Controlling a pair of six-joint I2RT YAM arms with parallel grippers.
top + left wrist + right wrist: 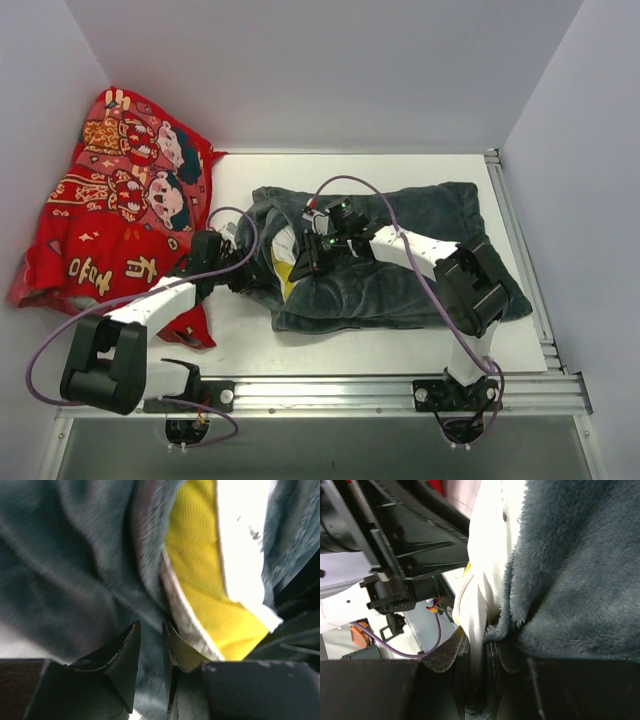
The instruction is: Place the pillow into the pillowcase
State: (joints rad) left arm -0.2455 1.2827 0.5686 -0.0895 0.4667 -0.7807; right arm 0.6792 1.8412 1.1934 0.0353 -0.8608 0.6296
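Note:
The dark grey-blue plush pillowcase (400, 265) lies across the middle of the table with its mouth to the left. The pillow is mostly inside it; its white cloth and yellow band (287, 268) show at the mouth. My left gripper (250, 272) is at the mouth's left edge. In the left wrist view it (151, 645) is slightly open at a fold of pillowcase plush (75, 570), with the yellow band (200, 580) just right of it. My right gripper (306, 257) reaches in from the right. In the right wrist view it (477, 650) is shut on a fold of white pillow (487, 555) beside the pillowcase edge (570, 580).
A red cloth with cartoon figures (120, 200) is heaped at the left, partly under the left arm. White walls enclose the back and sides. A metal rail (400, 385) runs along the front edge. Purple cables loop over both arms.

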